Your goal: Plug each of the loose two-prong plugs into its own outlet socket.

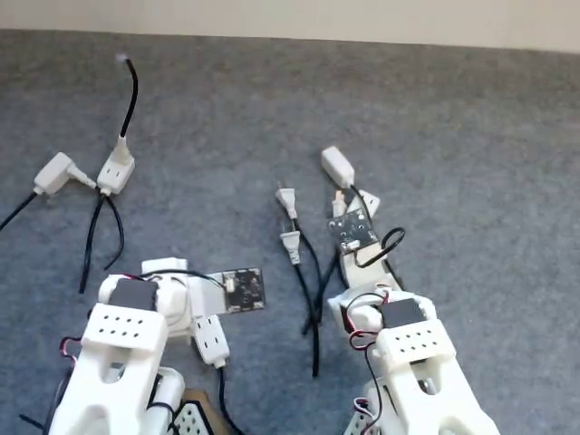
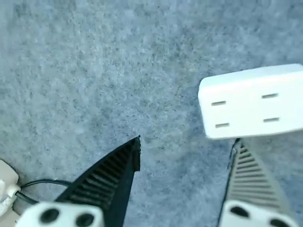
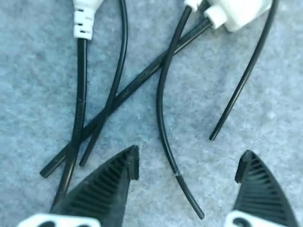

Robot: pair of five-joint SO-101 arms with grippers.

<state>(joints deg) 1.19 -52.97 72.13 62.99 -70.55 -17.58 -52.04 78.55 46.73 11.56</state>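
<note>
White against the grey carpet [image 1: 471, 136], the two loose plugs are what your next move hangs on. The farther plug [image 1: 286, 198] and the nearer plug [image 1: 290, 241] lie one behind the other between the arms. Their prongs point away from the robot, and their black cords [image 1: 313, 308] trail back toward the right arm's base. Both sit closer to your right arm than to your left.

Your right gripper [image 3: 189, 161] is spread wide over the crossing cords and pinches nothing. What looks like a plug's ribbed collar [image 3: 84, 18] lies ahead of it, off toward one finger rather than centred in the gap. Its long axis runs roughly along the gripper's reach.

Your left gripper [image 2: 184, 161] is also spread and empty. A white outlet block [image 2: 251, 101] sits just beyond one fingertip [image 2: 239, 146], slotted face up, with its long side lying across the reach.

My judgement is that you should take a plug with the right and steady the block with the left.
</note>
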